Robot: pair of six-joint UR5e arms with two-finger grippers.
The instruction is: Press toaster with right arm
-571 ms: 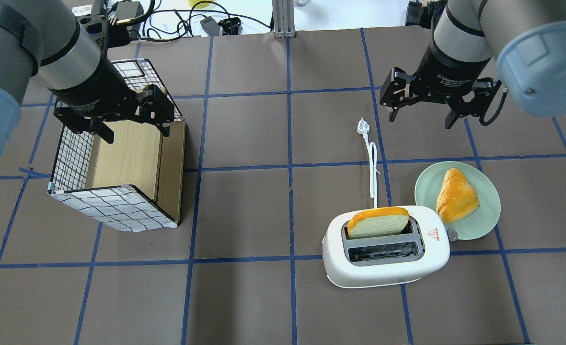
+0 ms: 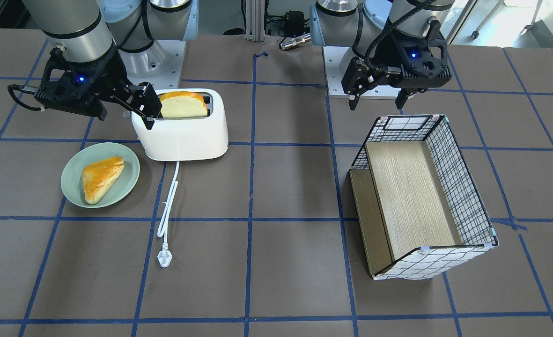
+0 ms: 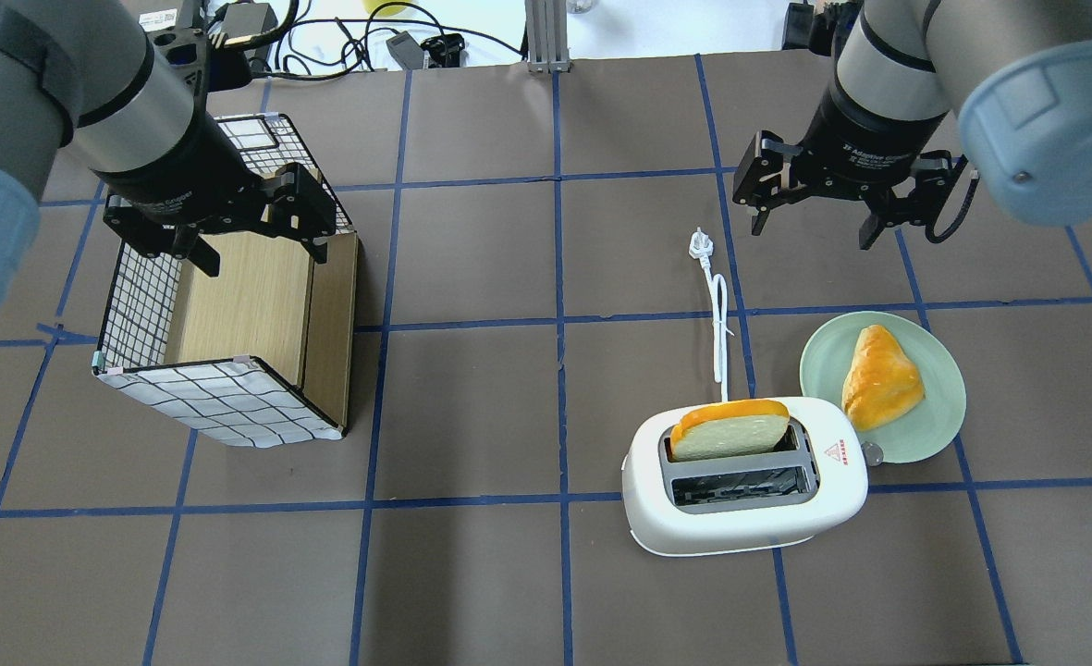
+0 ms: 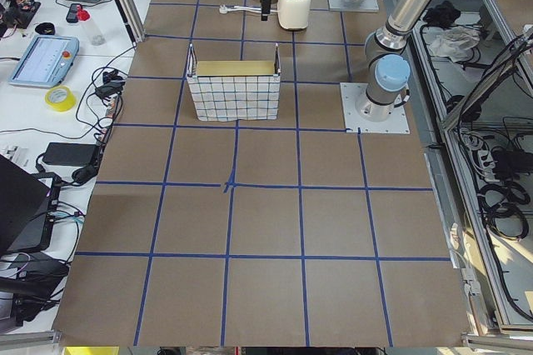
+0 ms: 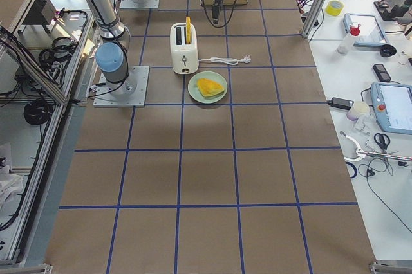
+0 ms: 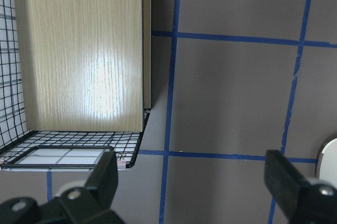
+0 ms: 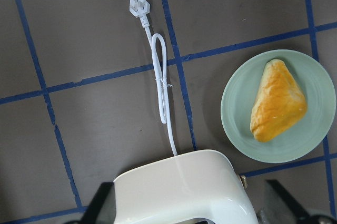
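Upright white two-slot toaster (image 3: pixel 740 529), one slot full; right arm's end effector (image 3: pixel 814 231) aloft beyond, jaws apart.

White lettering on the black body of the right gripper (image 3: pixel 814 227) reads roughly "2F Adaptive Gripper" in the overhead view, with a smaller line beneath it too fine to make out. The left gripper (image 3: pixel 263 261) bears the same kind of print, only partly legible as "Gripper". The toaster (image 3: pixel 740 527) has a small red warning triangle (image 3: pixel 839 450) on its top, and the red characters beside it are too small to read.
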